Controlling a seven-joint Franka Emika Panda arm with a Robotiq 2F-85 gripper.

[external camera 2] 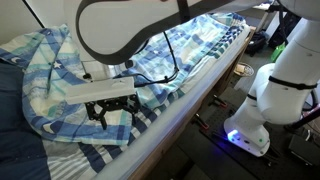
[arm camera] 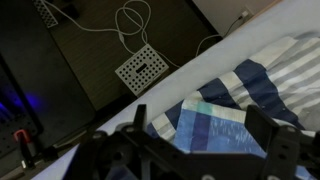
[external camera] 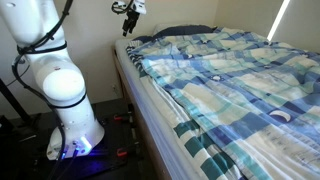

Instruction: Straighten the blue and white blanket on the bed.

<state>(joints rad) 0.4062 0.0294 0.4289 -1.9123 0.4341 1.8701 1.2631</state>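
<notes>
While the end effector point(external camera 2: 113, 112) hangs open above it, the blanket point(external camera: 230, 70) lies rumpled lengthwise along the bed point(external camera: 145, 110).

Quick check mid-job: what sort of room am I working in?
Most likely a bedroom in a home. A wide bed fills the scene, made up with a striped sheet, a plaid blanket and a dark pillow at its head.

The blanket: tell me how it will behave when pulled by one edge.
Probably floppy: the blanket lies in wrinkles and folds near the gripper, so it should drape and bunch rather than hold shape. Likely light, since it looks thin. It may slide over the striped sheet, which looks smooth.
</notes>
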